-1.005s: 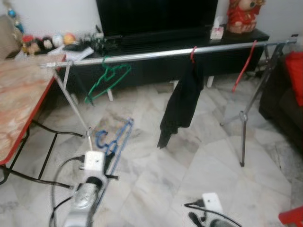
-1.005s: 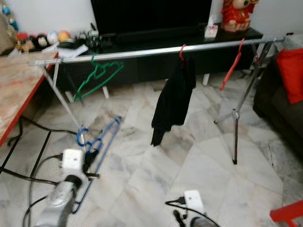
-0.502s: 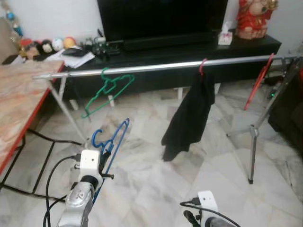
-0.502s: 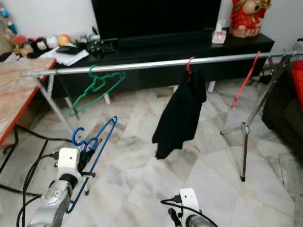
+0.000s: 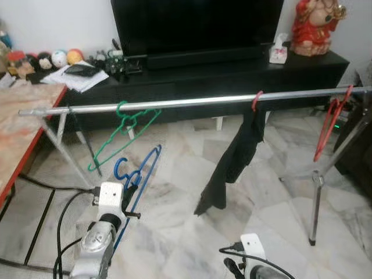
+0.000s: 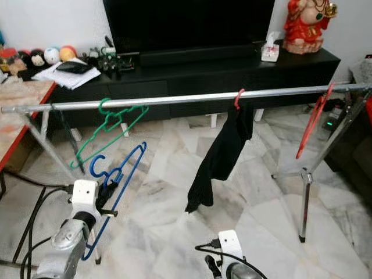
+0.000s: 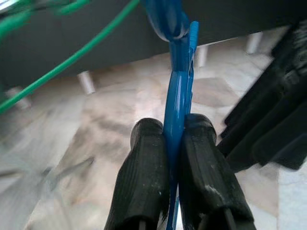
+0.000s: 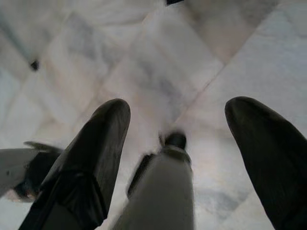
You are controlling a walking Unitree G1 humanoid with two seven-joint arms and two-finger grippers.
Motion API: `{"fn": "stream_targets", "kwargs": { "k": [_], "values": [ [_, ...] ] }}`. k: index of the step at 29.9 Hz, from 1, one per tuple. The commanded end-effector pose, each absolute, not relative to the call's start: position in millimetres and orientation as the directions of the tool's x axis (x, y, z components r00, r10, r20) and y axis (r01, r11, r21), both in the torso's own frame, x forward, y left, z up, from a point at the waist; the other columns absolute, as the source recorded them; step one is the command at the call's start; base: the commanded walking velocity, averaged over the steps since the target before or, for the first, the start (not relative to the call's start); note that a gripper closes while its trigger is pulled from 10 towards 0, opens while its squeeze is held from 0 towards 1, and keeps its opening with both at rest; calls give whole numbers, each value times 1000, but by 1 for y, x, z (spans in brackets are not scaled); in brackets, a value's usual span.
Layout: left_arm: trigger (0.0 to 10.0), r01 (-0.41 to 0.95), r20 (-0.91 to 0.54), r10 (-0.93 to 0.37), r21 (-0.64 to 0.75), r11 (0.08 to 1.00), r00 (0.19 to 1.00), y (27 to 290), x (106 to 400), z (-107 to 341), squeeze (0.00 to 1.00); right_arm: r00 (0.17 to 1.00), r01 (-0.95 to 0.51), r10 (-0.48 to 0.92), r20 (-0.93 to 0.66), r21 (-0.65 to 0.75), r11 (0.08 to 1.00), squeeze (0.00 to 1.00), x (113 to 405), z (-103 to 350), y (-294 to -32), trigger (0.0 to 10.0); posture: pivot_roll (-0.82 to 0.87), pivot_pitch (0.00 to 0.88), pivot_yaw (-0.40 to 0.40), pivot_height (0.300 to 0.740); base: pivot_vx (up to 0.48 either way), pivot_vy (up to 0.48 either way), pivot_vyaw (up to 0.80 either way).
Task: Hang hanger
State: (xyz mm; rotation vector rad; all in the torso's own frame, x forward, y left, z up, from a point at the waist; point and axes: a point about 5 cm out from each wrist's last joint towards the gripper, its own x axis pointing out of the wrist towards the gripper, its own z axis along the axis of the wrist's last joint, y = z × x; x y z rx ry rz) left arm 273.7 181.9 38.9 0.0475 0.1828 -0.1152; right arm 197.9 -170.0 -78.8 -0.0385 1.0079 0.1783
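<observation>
Since a second ago the camera has swung, so the rail [image 5: 192, 102] now runs almost level across the head views; the blue hanger [image 5: 138, 177] has stayed at about the same height and come closer to the rail.

Count: four hangers in total. One blue, held. Three on the rail: a green hanger [image 5: 125, 131] at the robot's left, a red hanger [image 5: 256, 100] near the middle carrying a black garment [image 5: 232, 163], and a bare red hanger [image 5: 328, 125] at the right end. One black TV stand [image 5: 232, 72] behind the rail. One counter [image 5: 20, 128] at far left, cut off by the frame.

Left gripper [image 7: 175, 143]: fingers [image 7: 144, 167] pressed together, pinching the blue hanger's flat body between them. Hanger sits below the rail, not touching it, just under the green one. Long axis runs steeply upward, tilted; the hook [image 5: 119, 168] is at the upper end, curling toward the robot's left. Its lower end shows below the left gripper.

Right gripper [image 8: 175, 143]: fingers spread wide, nothing between them, hanging low over the marble floor [image 8: 158, 72]. Its wrist view is soft; a pale blurred shape between the fingers cannot be identified.
</observation>
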Motion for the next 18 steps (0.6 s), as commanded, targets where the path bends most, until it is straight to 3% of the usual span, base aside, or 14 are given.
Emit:
{"fn": "stream_targets", "kwargs": {
  "k": [1, 3, 18],
  "values": [
    [10000, 164, -180, -158, 23, 986, 971, 170, 276, 41, 0, 506, -155, 115, -855, 41, 987, 0, 195, -80, -177, 10000, -96, 0, 43, 740, 401, 0, -763],
    [10000, 167, -180, -160, 23, 986, 971, 169, 276, 41, 0, 507, -152, 115, -854, 42, 987, 0, 195, -80, -176, 10000, -95, 0, 42, 740, 401, 0, -750],
    [10000, 220, -192, -212, 18, 975, 958, 165, 275, 41, 0, 513, -147, 112, -851, 41, 988, 0, 196, -80, -176, 10000, -93, 0, 43, 740, 401, 0, 0]
  ]
}}
